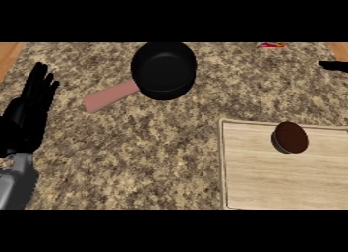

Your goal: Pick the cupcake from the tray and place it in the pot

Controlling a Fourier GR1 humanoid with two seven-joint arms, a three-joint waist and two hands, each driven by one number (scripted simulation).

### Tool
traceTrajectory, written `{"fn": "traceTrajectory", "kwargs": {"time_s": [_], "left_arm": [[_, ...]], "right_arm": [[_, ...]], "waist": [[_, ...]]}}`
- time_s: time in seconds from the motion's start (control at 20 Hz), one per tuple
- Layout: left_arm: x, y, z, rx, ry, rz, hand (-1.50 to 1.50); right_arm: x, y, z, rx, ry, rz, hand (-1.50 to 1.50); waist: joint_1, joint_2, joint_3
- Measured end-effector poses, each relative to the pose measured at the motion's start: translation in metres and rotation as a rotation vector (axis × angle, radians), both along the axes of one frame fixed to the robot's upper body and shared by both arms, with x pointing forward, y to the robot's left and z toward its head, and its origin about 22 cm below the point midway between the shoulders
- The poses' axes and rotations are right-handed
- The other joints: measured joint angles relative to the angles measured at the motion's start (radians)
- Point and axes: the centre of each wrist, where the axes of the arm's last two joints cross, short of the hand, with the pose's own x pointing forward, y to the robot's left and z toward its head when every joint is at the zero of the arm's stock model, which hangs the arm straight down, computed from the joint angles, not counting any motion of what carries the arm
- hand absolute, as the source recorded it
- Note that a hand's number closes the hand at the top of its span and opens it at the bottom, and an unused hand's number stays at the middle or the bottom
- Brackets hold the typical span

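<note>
A dark brown cupcake (pixel 290 137) sits on the pale wooden tray (pixel 278 182) at the lower right, near the tray's far edge. The black pot (pixel 164 70) with a pink handle (pixel 109 97) stands at the back centre of the granite counter, its inside dark with nothing visible in it. My left hand (pixel 26 115) rests open at the left edge, fingers straight and pointing up, far from both objects. Of my right hand (pixel 342 66) only black fingers show at the right edge, level with the pot and well above the tray.
A small red and yellow object (pixel 271 45) lies at the counter's back edge, right of the pot. Wooden flooring (pixel 3 59) shows beyond the counter on both sides. Bare granite (pixel 155 152) lies between the tray, the pot and my left hand.
</note>
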Motion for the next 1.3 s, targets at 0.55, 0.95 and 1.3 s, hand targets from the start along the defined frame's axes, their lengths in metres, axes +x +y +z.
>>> {"fn": "traceTrajectory", "kwargs": {"time_s": [0.55,0.95,1.3], "left_arm": [[-0.002,-0.003,-0.003,0.002,0.001,0.01,0.0],[-0.005,0.004,-0.006,0.002,0.002,0.007,0.0],[-0.003,-0.004,0.002,0.004,-0.004,0.01,0.0]], "right_arm": [[-0.011,0.05,-0.024,-0.148,0.125,0.077,-1.5],[-0.015,0.059,-0.047,-0.231,0.14,0.036,-1.5],[-0.017,0.061,-0.065,-0.259,0.135,0.015,-1.5]], "waist": [[-0.012,-0.002,0.001],[-0.009,-0.001,0.001],[-0.009,0.0,0.001]]}}
